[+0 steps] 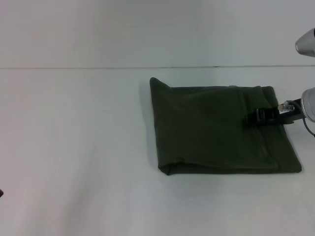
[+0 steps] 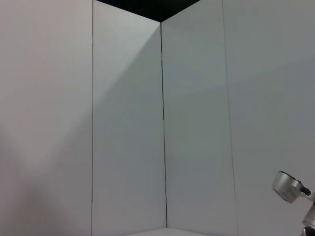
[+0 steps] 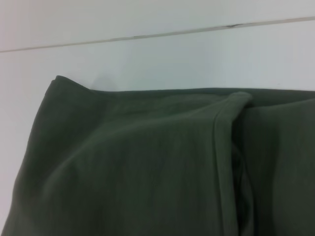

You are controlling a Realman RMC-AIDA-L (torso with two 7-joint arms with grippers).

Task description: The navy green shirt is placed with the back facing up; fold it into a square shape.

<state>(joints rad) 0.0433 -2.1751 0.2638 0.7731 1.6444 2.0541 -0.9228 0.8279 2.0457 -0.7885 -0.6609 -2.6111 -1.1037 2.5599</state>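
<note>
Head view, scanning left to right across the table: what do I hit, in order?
Bare white table → navy green shirt, folded into a rough square → right gripper over the shirt's right part. Left gripper isn't in view.

Shirt (image 1: 216,130): dark olive green, folded to a rough square.
Lies flat on the white table, right of centre; plain side up, stacked edges along near side, a hem ridge showing.

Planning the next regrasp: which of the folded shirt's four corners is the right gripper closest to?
The far right corner of the navy green shirt. The right gripper sits over the cloth just inside that edge; the other three corners lie farther off.
</note>
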